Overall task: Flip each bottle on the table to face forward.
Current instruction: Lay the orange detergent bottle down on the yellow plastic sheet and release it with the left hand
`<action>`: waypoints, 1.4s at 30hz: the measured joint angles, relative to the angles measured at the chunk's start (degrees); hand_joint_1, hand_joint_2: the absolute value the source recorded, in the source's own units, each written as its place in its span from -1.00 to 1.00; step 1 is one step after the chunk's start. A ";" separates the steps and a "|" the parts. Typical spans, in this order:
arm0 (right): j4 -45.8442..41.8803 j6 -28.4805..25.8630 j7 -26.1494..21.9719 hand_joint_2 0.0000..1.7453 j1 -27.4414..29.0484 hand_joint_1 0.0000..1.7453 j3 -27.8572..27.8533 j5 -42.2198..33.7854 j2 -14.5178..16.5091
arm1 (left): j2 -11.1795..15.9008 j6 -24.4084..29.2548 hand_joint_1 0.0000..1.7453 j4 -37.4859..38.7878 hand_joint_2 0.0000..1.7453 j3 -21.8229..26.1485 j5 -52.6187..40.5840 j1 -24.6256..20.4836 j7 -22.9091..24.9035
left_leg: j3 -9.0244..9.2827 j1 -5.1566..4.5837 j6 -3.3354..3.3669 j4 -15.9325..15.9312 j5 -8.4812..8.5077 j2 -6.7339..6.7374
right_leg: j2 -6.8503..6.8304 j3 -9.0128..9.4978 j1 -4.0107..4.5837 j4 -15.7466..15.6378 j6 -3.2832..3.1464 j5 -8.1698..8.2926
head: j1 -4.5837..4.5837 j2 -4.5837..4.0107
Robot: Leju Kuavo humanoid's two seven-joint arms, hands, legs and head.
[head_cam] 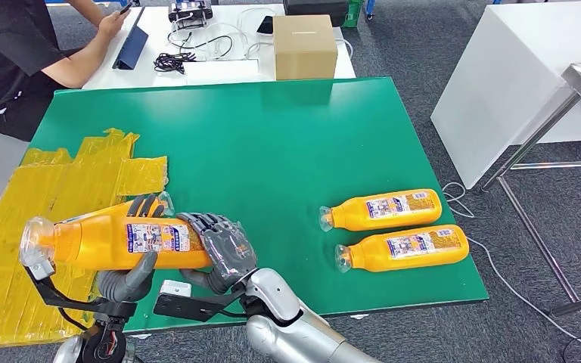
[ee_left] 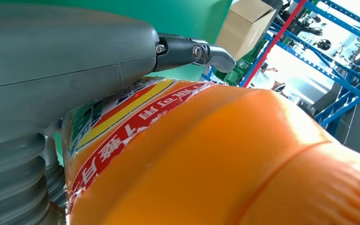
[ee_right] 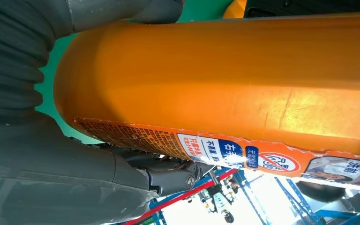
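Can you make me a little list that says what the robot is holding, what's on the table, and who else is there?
held bottle: orange bottle, lying sideways above the table, cap end toward the robot's left
left hand: left hand grips it from below
right hand: right hand grips its base end
bottles on table: upper bottle and lower bottle, lying side by side, labels up, and a third bottle behind the held one
table: green table with yellow tape patch
far side: cardboard box, person seated
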 joint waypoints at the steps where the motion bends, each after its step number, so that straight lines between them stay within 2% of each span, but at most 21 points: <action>1: 0.01 0.00 0.00 1.00 0.00 1.00 0.00 0.00 0.00 | 0.00 0.00 -1.00 0.00 1.00 0.00 0.00 0.00 0.00 | 0.00 0.00 0.00 0.00 0.00 0.00 | 0.00 0.00 0.00 0.00 0.00 0.00 | 0.00 0.00; 9: 0.01 0.00 0.00 1.00 0.00 1.00 0.02 0.00 0.00 | 0.00 0.00 -1.00 0.00 1.00 0.00 0.00 0.00 0.00 | 0.00 0.00 0.00 0.00 0.00 0.00 | 0.00 0.00 0.00 0.00 0.00 0.00 | 0.00 0.00; 13: 0.03 0.13 0.10 1.00 0.00 1.00 0.02 0.07 0.00 | 0.00 0.11 1.00 0.00 1.00 0.00 -0.03 0.01 -0.09 | 0.00 0.00 0.00 0.00 0.00 0.00 | 0.00 0.01 0.00 0.00 0.00 0.00 | 0.00 0.00; 20: 0.41 4.47 5.29 1.00 -0.36 1.00 2.28 3.33 0.38 | -1.21 5.19 1.00 -2.53 1.00 0.88 -1.77 3.19 -3.29 | -0.03 0.00 0.00 0.00 -0.01 0.06 | 0.06 -0.08 0.00 0.00 -0.01 0.00 | 0.01 0.00; 42: 0.91 5.11 5.81 1.00 -0.93 1.00 4.21 3.37 0.50 | -2.01 5.46 1.00 -4.20 1.00 2.18 -1.92 5.03 -3.23 | -0.04 0.00 0.00 0.00 -0.01 0.05 | 0.07 -0.08 0.00 -0.01 -0.01 0.00 | 0.00 0.00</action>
